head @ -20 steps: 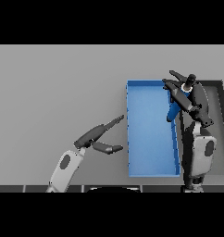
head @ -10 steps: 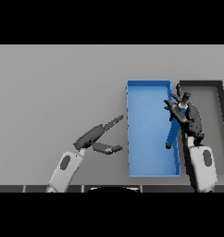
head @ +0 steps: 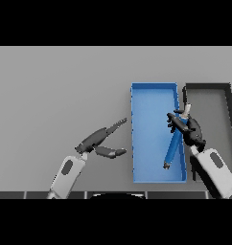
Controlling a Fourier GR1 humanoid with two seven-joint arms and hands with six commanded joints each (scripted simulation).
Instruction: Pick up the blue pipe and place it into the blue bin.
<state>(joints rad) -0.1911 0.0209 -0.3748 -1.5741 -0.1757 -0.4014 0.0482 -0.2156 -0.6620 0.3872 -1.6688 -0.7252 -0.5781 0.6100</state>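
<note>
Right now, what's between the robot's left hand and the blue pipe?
In the head view, the blue bin's left wall and part of its bare blue floor lie between the left hand and the blue pipe. Nothing else sits there.

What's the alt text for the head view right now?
The right hand holds the blue pipe slanted down inside the blue bin, near the bin's right wall. A dark bin sits beside it to the right, and the left hand is open above the grey table.
</note>
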